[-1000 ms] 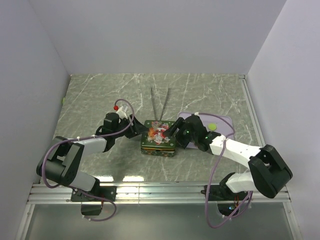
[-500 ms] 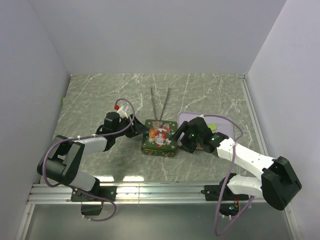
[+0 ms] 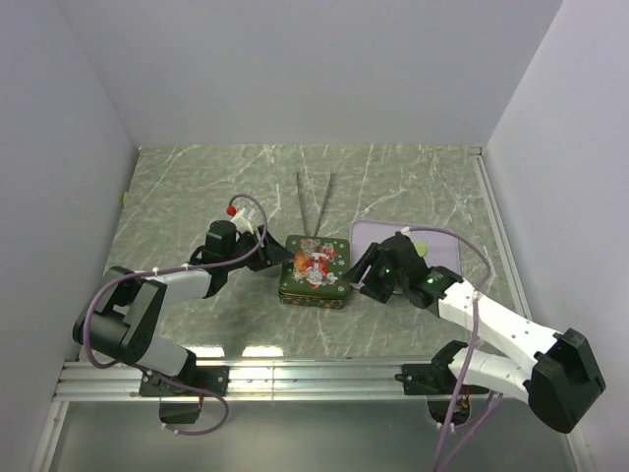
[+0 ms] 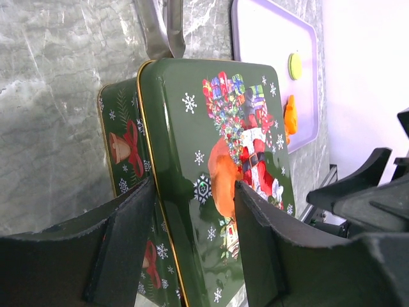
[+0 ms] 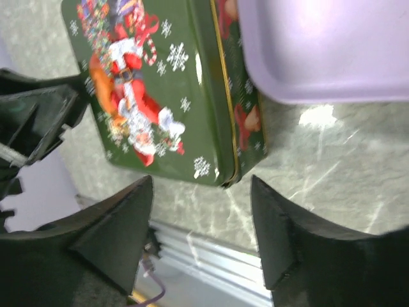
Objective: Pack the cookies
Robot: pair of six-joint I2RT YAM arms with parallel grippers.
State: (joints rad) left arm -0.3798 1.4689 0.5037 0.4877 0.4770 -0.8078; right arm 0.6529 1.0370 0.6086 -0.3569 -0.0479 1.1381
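A green Christmas tin (image 3: pixel 313 270) stands mid-table with its Santa lid (image 4: pixel 217 141) on it; the tin also shows in the right wrist view (image 5: pixel 160 96). One orange cookie (image 4: pixel 290 118) lies on the lilac tray (image 4: pixel 268 38) beside the tin. It is hidden behind my right arm in the top view. My left gripper (image 3: pixel 269 258) is open at the tin's left edge, its fingers (image 4: pixel 121 243) straddling the lid's rim. My right gripper (image 3: pixel 360 274) is open and empty, just off the tin's right side, apart from it (image 5: pixel 201 192).
Metal tongs (image 3: pixel 314 202) lie behind the tin. The lilac tray (image 3: pixel 437 241) sits right of the tin with a yellow-green disc (image 3: pixel 420 249) on it. Grey walls stand close on three sides, and a metal rail (image 3: pixel 314 379) runs along the near edge.
My right gripper has drawn back from the tin's lid toward the right and near side. The left gripper and the tin have stayed almost still.
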